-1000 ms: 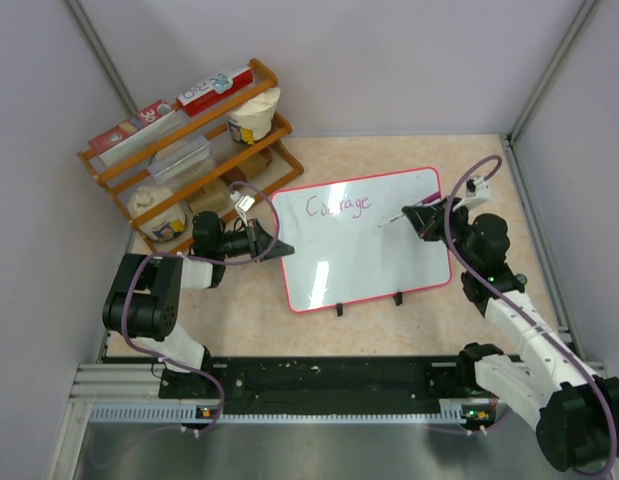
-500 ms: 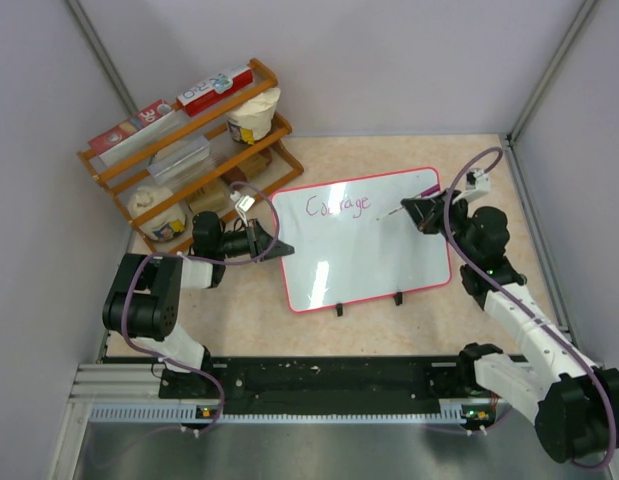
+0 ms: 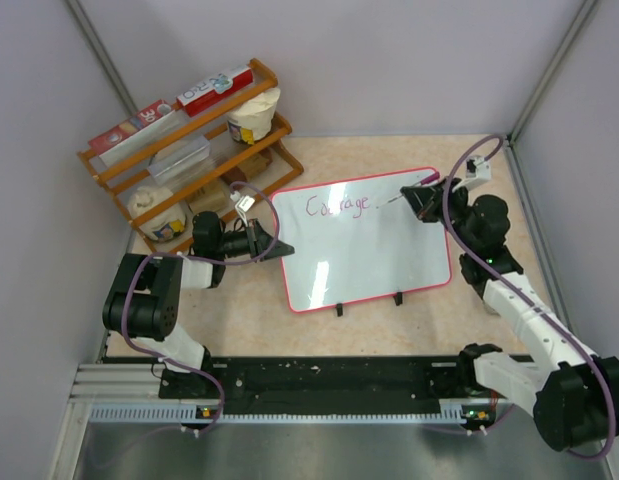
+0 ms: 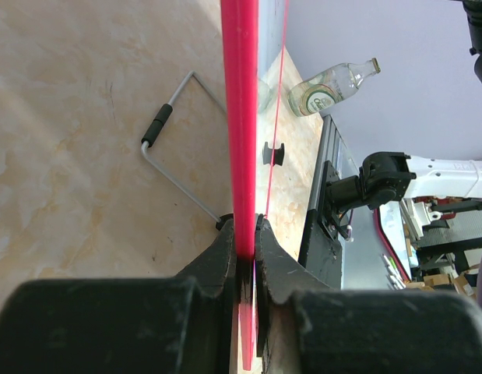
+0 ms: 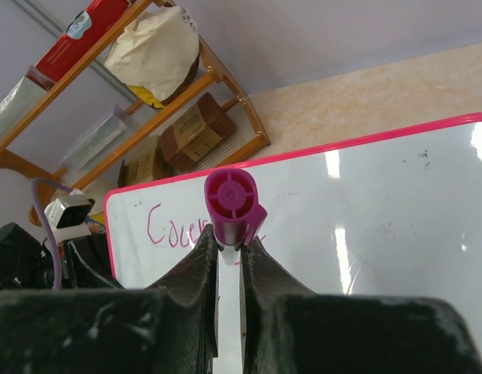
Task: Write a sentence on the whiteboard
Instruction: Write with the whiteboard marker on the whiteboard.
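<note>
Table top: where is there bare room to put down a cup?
Bare: the strip between the whiteboard and the black base rail, and the far strip between whiteboard and back wall. Crowded: between the wooden rack and the left gripper.

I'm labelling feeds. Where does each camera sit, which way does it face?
Top external: overhead behind the arms, both showing, looking down at the pink-rimmed white whiteboard.
Left wrist: behind the left gripper, sighting along the rim it clamps.
Right wrist: behind the right gripper holding a purple marker, facing the board.
All share the whiteboard.
</note>
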`<state>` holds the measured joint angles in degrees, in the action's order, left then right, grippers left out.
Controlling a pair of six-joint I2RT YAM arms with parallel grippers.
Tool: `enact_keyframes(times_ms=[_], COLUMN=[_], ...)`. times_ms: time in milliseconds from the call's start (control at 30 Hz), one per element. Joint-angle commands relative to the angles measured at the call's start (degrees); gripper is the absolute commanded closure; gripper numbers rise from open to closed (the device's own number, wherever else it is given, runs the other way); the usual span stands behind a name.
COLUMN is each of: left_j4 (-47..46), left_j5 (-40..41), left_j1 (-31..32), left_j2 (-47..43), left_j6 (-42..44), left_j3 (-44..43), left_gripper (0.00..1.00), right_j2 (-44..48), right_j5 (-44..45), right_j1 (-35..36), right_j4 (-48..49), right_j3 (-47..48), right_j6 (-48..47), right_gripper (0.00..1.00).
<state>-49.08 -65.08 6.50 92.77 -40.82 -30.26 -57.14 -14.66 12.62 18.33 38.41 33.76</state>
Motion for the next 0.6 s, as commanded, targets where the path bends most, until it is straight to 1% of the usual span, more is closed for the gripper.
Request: enact_keyframes(times_ms=[0, 333, 567], left_j4=[-0.93, -0.49, -0.40], left_j5=[4.52, 4.70, 4.43], left_j1=[-0.09, -0.09, -0.09], left_j2=[-0.31, -0.22, -0.05], left_j6=[3.99, 4.25, 4.08], left_j3=[-0.59, -0.85, -1.29], left_gripper=[1.00, 1.00, 1.00], right_j2=[-2.09, -6.75, -9.03], right_j5=[0.50, 1.64, 3.84], right_j1=[-0.23, -0.23, -0.23], right_j4=[2.94, 3.64, 3.56], right_j3=[4.56, 8.69, 9.66], right_j6=[-1.41, -2.29, -3.79], right_gripper=[1.00, 1.00, 1.00])
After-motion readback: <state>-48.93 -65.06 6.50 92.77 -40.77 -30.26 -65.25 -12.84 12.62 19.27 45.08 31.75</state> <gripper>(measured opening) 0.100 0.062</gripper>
